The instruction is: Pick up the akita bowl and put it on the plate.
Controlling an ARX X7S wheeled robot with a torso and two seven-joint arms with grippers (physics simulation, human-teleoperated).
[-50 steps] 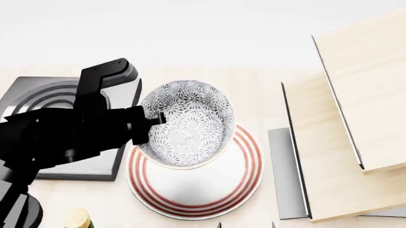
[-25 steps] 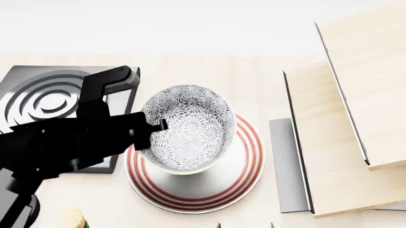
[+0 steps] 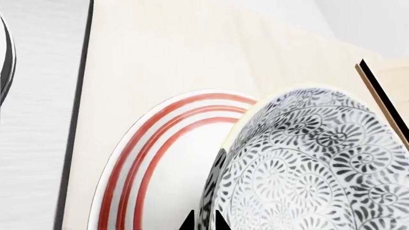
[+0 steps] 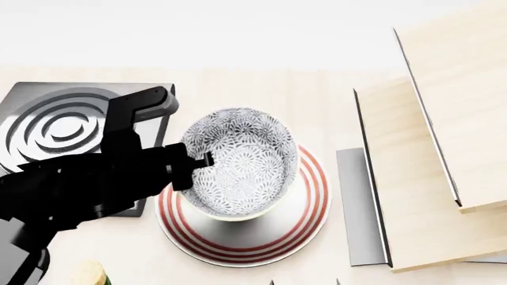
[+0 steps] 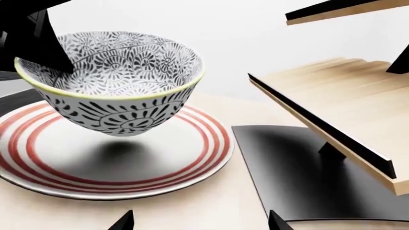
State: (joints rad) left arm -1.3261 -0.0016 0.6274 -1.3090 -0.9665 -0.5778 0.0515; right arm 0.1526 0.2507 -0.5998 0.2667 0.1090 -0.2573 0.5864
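Left tool (image 4: pixel 192 168) grips akita bowl (image 4: pixel 241 160) rim above plate (image 4: pixel 262 237).

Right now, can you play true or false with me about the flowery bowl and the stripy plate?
1. The akita bowl hangs in the air above the plate. True.
2. The left gripper grips the bowl's rim. True.
3. The plate has blue rings. False: they are red.
4. The bowl sits on the burner. False: it is over the plate, beside the burner.
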